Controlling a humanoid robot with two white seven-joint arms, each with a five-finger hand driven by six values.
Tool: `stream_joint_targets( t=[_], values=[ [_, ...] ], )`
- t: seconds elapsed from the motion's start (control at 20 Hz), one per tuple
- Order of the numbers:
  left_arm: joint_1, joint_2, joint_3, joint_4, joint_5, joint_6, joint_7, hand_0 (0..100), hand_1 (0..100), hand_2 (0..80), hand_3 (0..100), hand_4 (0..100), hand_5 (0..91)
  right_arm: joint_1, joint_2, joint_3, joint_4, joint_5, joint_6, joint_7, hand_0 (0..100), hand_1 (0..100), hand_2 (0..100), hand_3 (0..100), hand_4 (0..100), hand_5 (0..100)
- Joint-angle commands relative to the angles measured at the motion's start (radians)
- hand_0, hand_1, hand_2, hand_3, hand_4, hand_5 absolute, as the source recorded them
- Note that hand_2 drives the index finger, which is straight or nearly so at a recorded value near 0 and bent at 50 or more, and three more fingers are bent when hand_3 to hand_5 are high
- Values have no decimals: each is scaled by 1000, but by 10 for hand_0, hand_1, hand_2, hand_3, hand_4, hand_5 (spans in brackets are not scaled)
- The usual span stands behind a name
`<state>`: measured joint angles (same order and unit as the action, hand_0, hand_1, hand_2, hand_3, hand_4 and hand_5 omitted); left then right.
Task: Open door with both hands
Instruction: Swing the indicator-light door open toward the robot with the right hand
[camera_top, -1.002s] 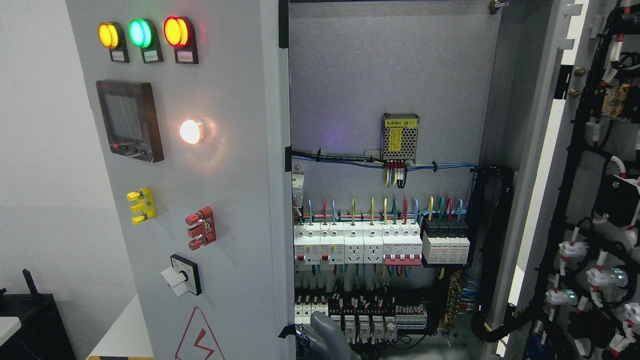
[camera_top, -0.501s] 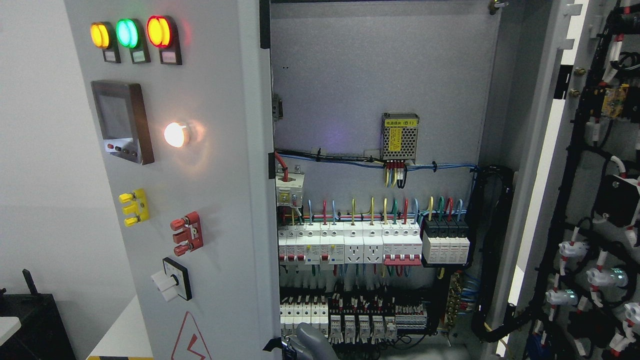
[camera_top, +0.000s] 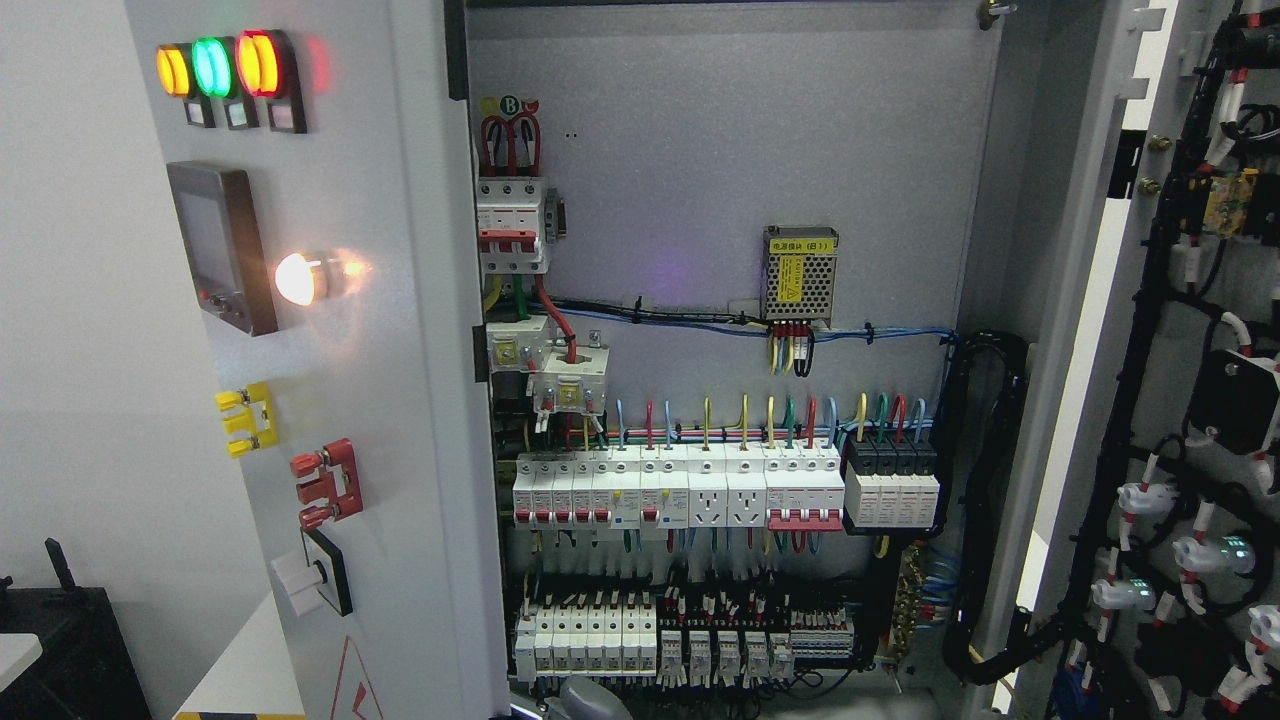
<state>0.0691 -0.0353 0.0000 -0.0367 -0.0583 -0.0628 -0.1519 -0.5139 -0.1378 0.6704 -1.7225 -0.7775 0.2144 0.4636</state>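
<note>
The grey cabinet's left door (camera_top: 390, 420) stands swung partly out to the left, its front face at a slant, and carries coloured lamps (camera_top: 212, 66), a meter (camera_top: 222, 248), a lit white lamp (camera_top: 298, 279) and a rotary switch (camera_top: 318, 575). The right door (camera_top: 1170, 420) hangs wide open at the right, its wired inner side showing. Only a grey sliver of my left hand (camera_top: 590, 700) shows at the bottom edge, just right of the left door's free edge. Whether it touches the door is hidden.
Inside the cabinet, rows of white breakers (camera_top: 680, 490), a red-topped breaker (camera_top: 512, 222) and a meshed power supply (camera_top: 799, 272) sit on the back panel. A black cable bundle (camera_top: 985, 500) runs down the right side. A dark box (camera_top: 60, 650) sits at lower left.
The left door has swung further open to the left, uncovering the breakers at the upper left. My left hand has sunk lower and moved left along the bottom edge.
</note>
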Motion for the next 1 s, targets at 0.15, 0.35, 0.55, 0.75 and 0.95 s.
stream_joint_targets(
  t=[0.15,0.35,0.55,0.75,0.95],
  values=[
    [0,0,23,0,0,0,0,0,0,0,0,33,0,5,47,55,-32,1,0,4,0,0,0,0,0,0],
    [0,0,25,0,0,0,0,0,0,0,0,32,0,6,49,67,-32,1,14,3,0,0,0,0,0,0],
    [0,0,25,0,0,0,0,0,0,0,0,33,0,6,49,77,-34,1,14,3,0,0,0,0,0,0],
    [0,0,25,0,0,0,0,0,0,0,0,33,0,2,63,86,-34,3,16,3,0,0,0,0,0,0],
    [0,0,25,0,0,0,0,0,0,0,0,33,0,-3,78,91,-32,10,48,1,0,0,0,0,0,0]
  ],
)
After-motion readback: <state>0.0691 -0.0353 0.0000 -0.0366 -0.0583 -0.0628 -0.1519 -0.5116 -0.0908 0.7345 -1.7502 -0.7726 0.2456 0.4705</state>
